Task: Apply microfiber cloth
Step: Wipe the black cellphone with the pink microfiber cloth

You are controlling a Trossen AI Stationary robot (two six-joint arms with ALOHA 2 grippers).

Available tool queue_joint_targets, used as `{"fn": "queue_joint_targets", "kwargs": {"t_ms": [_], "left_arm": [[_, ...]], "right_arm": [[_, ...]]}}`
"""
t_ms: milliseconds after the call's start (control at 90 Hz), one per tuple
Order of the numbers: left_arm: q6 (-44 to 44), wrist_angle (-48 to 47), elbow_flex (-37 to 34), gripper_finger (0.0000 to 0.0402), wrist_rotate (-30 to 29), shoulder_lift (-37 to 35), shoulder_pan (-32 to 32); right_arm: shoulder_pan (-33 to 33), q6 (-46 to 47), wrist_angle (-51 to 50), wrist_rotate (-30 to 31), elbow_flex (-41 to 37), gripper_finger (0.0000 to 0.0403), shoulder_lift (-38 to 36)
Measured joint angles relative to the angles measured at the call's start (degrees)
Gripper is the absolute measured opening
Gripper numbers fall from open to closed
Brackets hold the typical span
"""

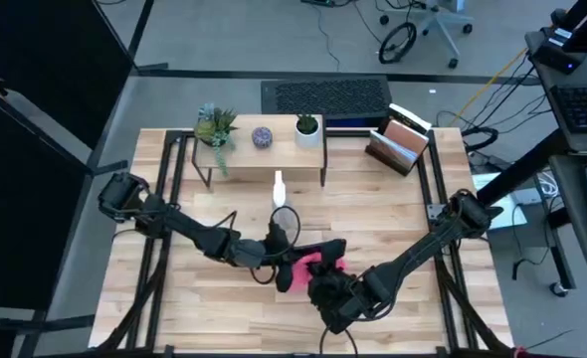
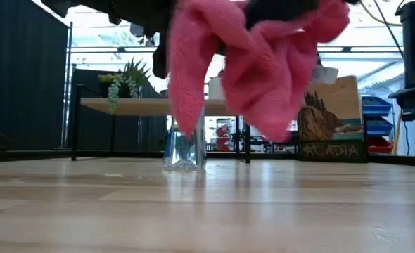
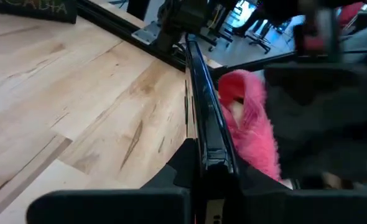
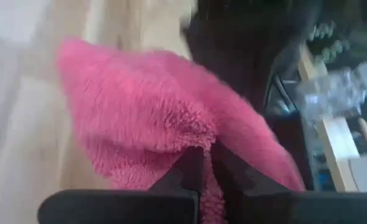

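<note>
Wooden planks form the table [image 1: 393, 239], grey floor beyond. From above, the microfiber cloth [image 1: 311, 268] sits near 6 o'clock, between both grippers. Low view: its fluffy pink folds hang clear of the boards. Left gripper [image 3: 208, 155] clamps a black phone [image 3: 202, 93]; right gripper [image 4: 207, 163] pinches the cloth.

I am seeing both grippers crowding the middle front of the table [image 1: 174, 298]: the left gripper [image 1: 277, 261] and right gripper [image 1: 323, 283] are meeting over the microfiber cloth [image 1: 311, 268], which is hanging clear of the wood in the low view. The spray bottle [image 1: 279, 189] is standing just behind them, narrowing any pass toward the shelf [image 1: 264, 149]. Bare boards are lying open at front left and along the right side, between the arms and the frame rails.
</note>
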Motion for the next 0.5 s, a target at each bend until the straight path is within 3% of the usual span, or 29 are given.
{"fn": "queue_joint_targets", "kwargs": {"t_ms": [289, 500], "left_arm": [[-0.10, -0.55, 0.00, 0.0007, 1.19, 0.00, 0.07], [1.30, 0.65, 0.15, 0.0007, 3.73, -0.03, -0.32]], "right_arm": [[4.01, 22.85, -26.47, 0.05, 0.01, 0.0000, -0.04], [7.39, 40.53, -44.50, -3.40, -0.20, 0.0000, -0.02]]}}
